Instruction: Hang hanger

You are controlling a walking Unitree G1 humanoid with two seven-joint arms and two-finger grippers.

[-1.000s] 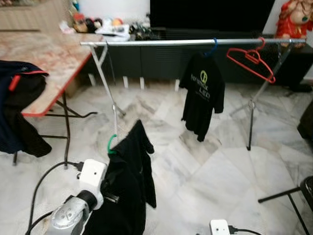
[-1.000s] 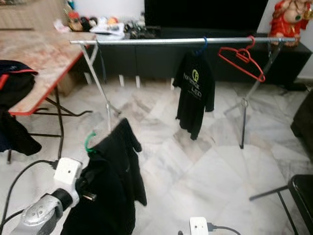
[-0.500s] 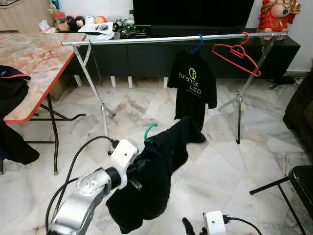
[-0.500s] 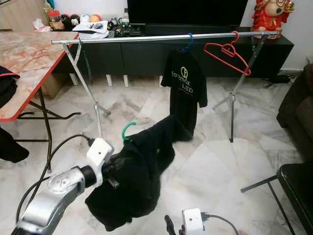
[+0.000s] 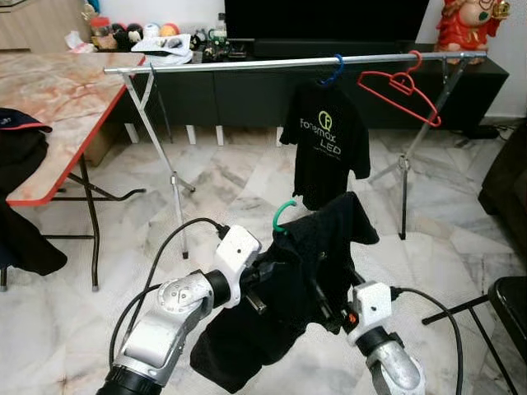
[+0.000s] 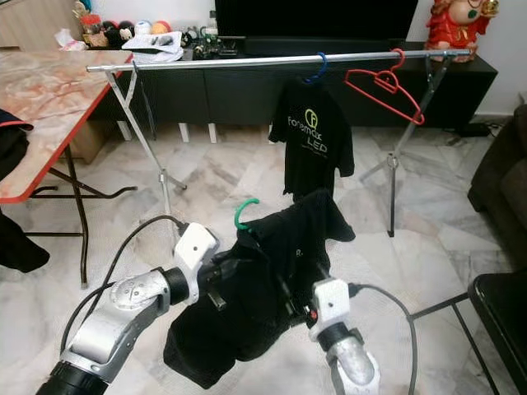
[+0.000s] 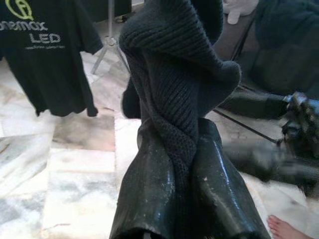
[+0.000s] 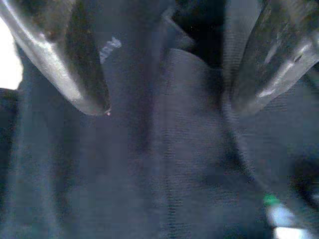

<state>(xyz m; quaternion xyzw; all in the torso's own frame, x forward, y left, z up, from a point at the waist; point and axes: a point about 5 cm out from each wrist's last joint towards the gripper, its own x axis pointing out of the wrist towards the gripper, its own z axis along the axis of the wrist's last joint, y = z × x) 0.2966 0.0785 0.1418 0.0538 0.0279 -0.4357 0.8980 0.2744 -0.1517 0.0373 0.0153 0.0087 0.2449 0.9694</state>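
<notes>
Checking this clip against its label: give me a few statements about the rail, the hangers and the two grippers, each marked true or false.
1. The green hanger with the black garment already hangs on the rail. False: it is held well below the rail.
2. The left gripper is shut on the black garment. True.
3. The red hanger on the rail carries a shirt. False: it hangs bare.
4. A black T-shirt with lettering hangs from a blue hanger. True.
5. The right gripper has its fingers apart at the dark fabric. True.
</notes>
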